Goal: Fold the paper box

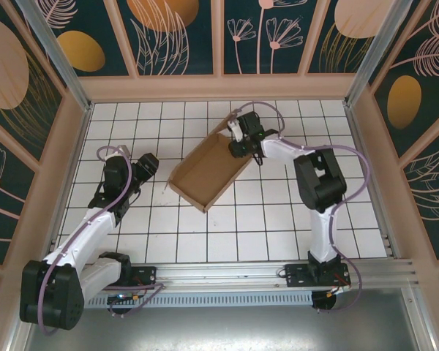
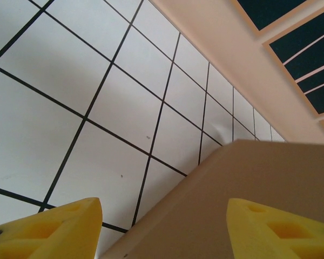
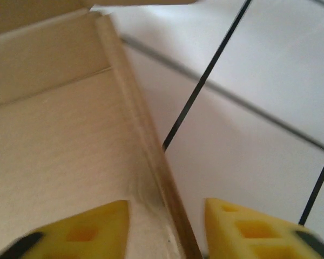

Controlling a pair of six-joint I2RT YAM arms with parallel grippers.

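Observation:
The paper box point(image 1: 208, 172) lies as a shallow brown cardboard tray, set diagonally in the middle of the tiled table. My right gripper point(image 1: 236, 140) is at its far right corner. In the right wrist view the gripper point(image 3: 167, 216) straddles the box's side wall point(image 3: 151, 145), one yellow finger point(image 3: 97, 226) inside the tray and the other outside; a gap shows beside the inner finger. My left gripper point(image 1: 151, 165) stands open just left of the box's near left corner. In the left wrist view the gripper point(image 2: 163, 216) frames a cardboard wall point(image 2: 259, 178), with no contact to be seen.
The white tiled table point(image 1: 205, 234) is ringed by a wooden rim and patterned panels point(image 1: 219, 86). Both arm bases sit on the metal rail point(image 1: 227, 274) at the near edge. Bare tiles lie in front of the box and along the back.

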